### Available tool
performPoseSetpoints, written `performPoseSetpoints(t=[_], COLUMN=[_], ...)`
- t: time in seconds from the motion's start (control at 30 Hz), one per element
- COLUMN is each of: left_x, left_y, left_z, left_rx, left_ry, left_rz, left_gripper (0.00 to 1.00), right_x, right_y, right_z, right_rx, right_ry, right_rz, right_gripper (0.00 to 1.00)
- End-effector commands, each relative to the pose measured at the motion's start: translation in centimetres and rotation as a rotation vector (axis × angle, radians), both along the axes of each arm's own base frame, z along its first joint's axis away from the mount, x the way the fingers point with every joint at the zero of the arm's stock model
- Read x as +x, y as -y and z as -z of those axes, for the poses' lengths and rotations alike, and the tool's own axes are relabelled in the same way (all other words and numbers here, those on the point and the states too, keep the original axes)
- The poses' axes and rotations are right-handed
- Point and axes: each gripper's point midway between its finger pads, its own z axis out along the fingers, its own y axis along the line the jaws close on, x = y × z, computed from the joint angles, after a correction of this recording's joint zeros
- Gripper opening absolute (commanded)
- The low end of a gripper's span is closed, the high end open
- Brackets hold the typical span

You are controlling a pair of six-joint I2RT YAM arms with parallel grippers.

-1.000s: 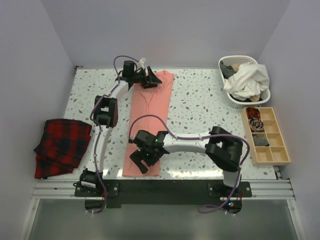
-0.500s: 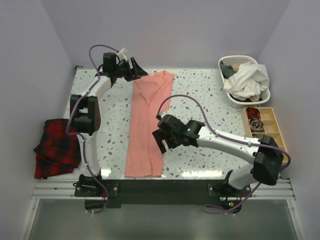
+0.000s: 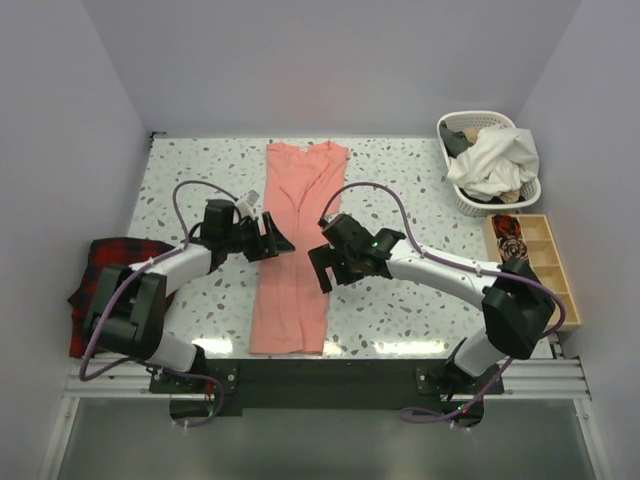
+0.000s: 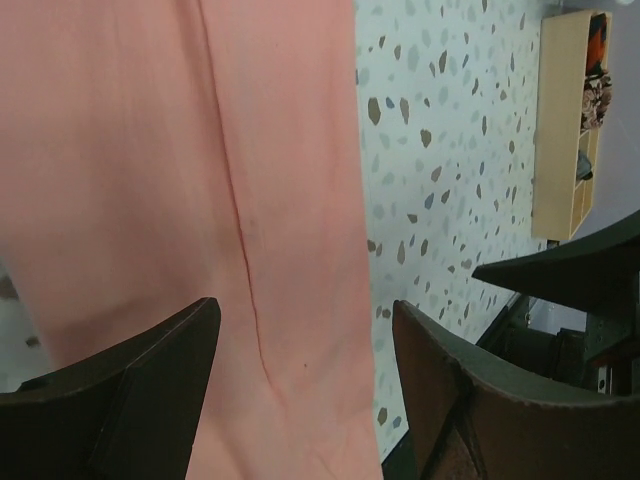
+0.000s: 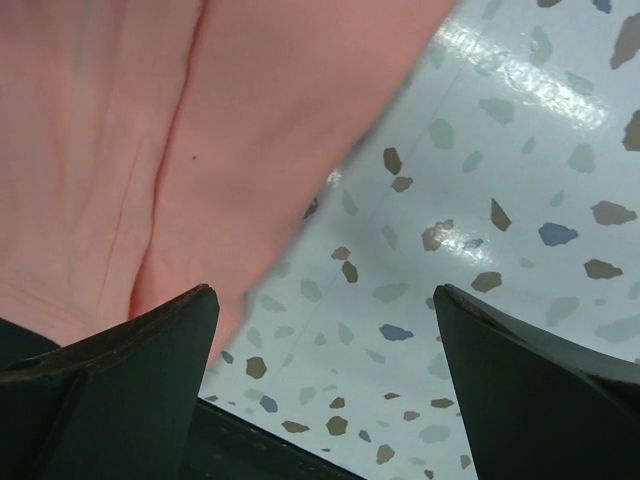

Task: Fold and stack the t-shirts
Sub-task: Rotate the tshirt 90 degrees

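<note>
Lengthwise on the speckled table (image 3: 400,200), the salmon-pink t-shirt (image 3: 297,190) lies folded into a narrow strip, its middle between the two sets of jaws. The left gripper (image 3: 280,240) and right gripper (image 3: 320,270) flank it, both spread wide and holding nothing.

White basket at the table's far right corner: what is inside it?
The basket holds a crumpled white cloth heaped above the rim, with a dark grey piece showing at its far left. Tan and dark pieces also show from beneath the white cloth.
</note>
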Motion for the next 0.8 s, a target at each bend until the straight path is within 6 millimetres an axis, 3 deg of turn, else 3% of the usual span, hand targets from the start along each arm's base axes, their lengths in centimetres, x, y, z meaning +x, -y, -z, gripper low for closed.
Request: performPoseSetpoints(t=[0.0, 0.13, 0.43, 0.63, 0.77], left_x=[-1.3, -4.1, -8.4, -8.9, -9.4], left_y=[-0.5, -1.5, -0.9, -1.0, -1.1], left_z=[-2.2, -1.0, -0.6, 0.5, 1.6], left_rx=[0.000, 0.026, -0.006, 0.038, 0.093], left_ry=[0.097, 0.053, 0.007, 0.006, -0.015], left_rz=[-0.046, -0.071, -0.065, -0.088, -0.097], left_gripper=[0.75, 0.75, 0.75, 0.75, 0.75], right_x=[-0.5, -1.6, -3.9, -4.0, -3.0], right_y=[-2.5, -3.3, -4.2, -3.6, -2.0], right_z=[0.2, 1.6, 4.2, 5.7, 6.5], right_rx=[0.102, 0.111, -0.025, -0.161, -0.249], right_ry=[-0.035, -0.099, -0.092, -0.034, 0.028], right_rz=[-0.049, -0.085, -0.132, -0.095, -0.032], right_gripper=[0.93, 0.92, 0.92, 0.93, 0.94])
